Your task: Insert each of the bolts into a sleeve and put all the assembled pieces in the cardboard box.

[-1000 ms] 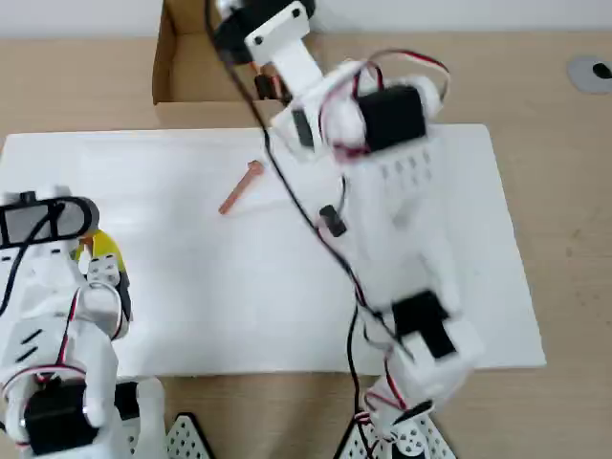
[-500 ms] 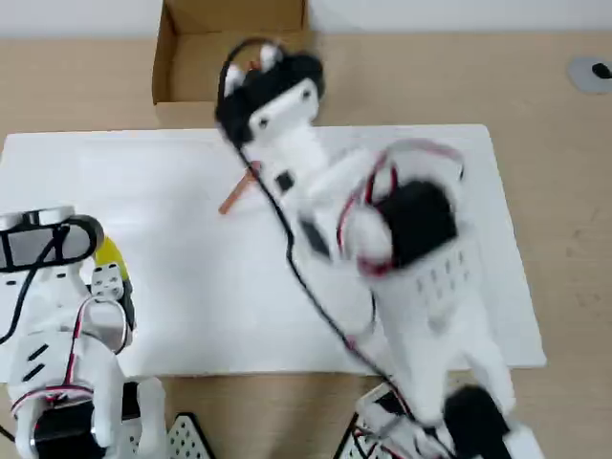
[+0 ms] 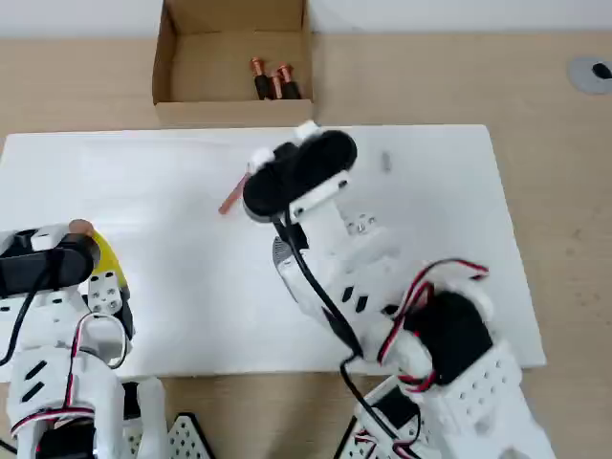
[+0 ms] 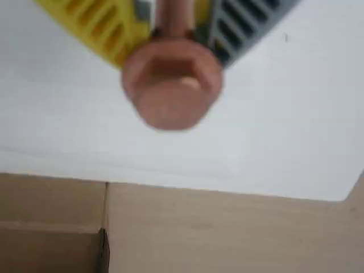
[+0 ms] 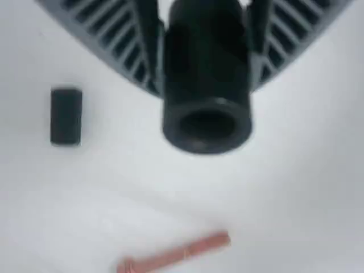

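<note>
Copper bolt [image 4: 170, 85]: my left gripper [image 4: 173, 23] is clamped on its stem, with the head poking out. It waits at the left edge of the mat [image 3: 191, 296]. I think I hold it up off the mat so it can meet a sleeve.
Black sleeve [image 5: 206, 85]: my right gripper [image 5: 206, 34] squeezes it tight, out over the middle of the mat. The hole end sticks out past the fingers. I think that is so a bolt can slide in.
Loose bolt [image 3: 239, 191]: it lies flat on the mat, just beside my right gripper. It has no sleeve yet.
Loose sleeve [image 5: 66, 115]: it lies on the mat by itself, apart from the loose bolt. I think those two go together later.
Box [image 3: 164, 67]: it sits past the far edge of the mat with its top open, so I can drop things in.
Done pieces [image 3: 273, 81]: a few lie together inside the box, near its right wall. I cannot count them for sure.
</note>
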{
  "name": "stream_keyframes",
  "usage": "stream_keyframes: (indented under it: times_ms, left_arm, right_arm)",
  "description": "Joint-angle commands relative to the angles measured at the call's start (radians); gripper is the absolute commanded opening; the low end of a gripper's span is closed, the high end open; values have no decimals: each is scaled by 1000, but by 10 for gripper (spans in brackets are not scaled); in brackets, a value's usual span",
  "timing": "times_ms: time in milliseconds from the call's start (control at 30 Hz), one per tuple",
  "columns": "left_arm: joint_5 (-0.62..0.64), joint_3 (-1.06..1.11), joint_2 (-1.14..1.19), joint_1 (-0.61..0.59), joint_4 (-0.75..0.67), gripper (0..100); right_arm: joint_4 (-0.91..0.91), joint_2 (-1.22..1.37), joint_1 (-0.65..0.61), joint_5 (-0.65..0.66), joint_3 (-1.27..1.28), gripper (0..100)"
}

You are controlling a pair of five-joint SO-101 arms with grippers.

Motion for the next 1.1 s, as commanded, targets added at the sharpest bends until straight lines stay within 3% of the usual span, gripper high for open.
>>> stream_keyframes:
  times_ms: [0, 133, 333, 667, 800, 933, 1067]
  left_arm:
    - [5, -54, -5, 11, -29, 6]
    - [5, -55, -5, 11, -35, 6]
    - [14, -60, -5, 11, -169, 6]
    - [290, -126, -4, 14, -295, 6]
    - [361, -126, 10, 126, -325, 6]
    - [361, -127, 53, 301, -327, 6]
    - [359, -166, 113, 385, -327, 6]
  right_arm:
    - [-155, -88, -12, -6, 143, 9]
    - [-334, -147, -12, -5, 325, 9]
    - [-628, -179, -13, -5, 532, 9]
    - [-1008, -180, -19, -11, 710, 9]
    - [-1089, -180, -84, -11, 779, 9]
    - [-1154, -179, -140, -8, 829, 9]
    - [-1175, -179, -147, -8, 837, 9]
